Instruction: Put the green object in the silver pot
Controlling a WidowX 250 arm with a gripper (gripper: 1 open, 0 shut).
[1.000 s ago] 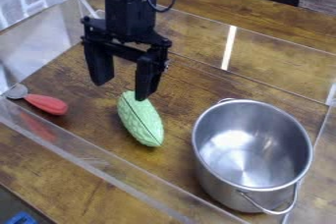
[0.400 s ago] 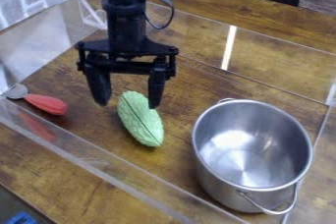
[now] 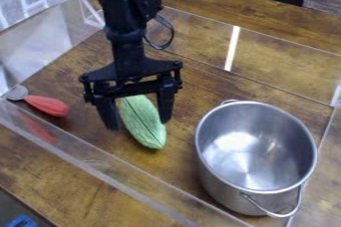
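Note:
The green object [image 3: 144, 123] is a light green, ribbed, oblong toy vegetable lying flat on the wooden table, left of the silver pot [image 3: 257, 154]. My gripper [image 3: 136, 107] stands open straight above it, one black finger [image 3: 104, 109] to its left and the other near its right side, both low around its far half. Nothing is held. The pot is upright and holds nothing, its thin wire handle at the front right.
A small red item with a silver tip [image 3: 42, 103] lies at the left by the clear plastic wall [image 3: 80, 151] that runs along the front. A second clear panel rises at the left rear.
The gripper has come down and slightly forward, from above and behind the green object to straddling it. Its jaws have stayed wide. The green object and pot have not moved.

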